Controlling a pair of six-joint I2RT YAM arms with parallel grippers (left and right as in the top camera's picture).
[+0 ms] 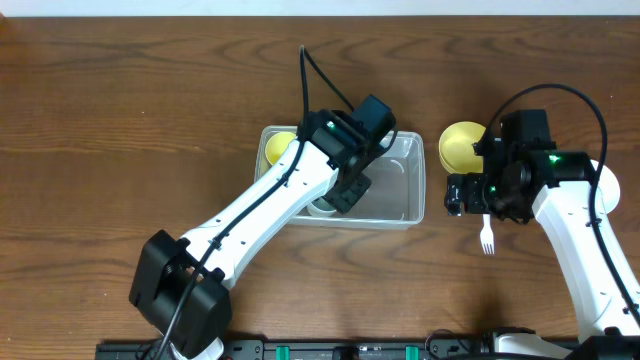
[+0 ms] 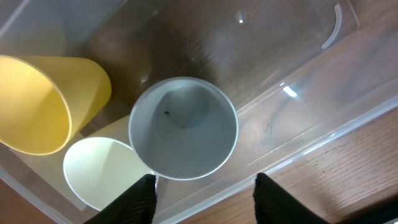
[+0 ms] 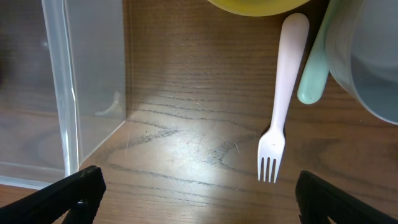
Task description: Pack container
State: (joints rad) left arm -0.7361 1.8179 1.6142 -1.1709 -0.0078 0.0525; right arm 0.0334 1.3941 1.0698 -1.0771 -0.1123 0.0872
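The clear container [image 1: 410,190] sits mid-table. In the left wrist view it [image 2: 311,81] holds a yellow cup [image 2: 50,99] standing upright, a grey-blue cup [image 2: 102,171] and a white cup [image 2: 183,127]. My left gripper [image 2: 205,202] is open and empty just above the grey-blue cup, at the container's near wall. My right gripper [image 3: 199,193] is open and empty over bare table, between the container's wall [image 3: 62,93] and a white plastic fork [image 3: 280,99]. A mint-green utensil handle [image 3: 314,68] lies beside the fork.
A yellow bowl [image 1: 462,145] stands right of the container, with its rim at the top of the right wrist view [image 3: 255,6]. A white bowl [image 1: 606,185] lies at the far right, a grey-blue one in the right wrist view [image 3: 367,56]. The fork shows overhead [image 1: 487,236].
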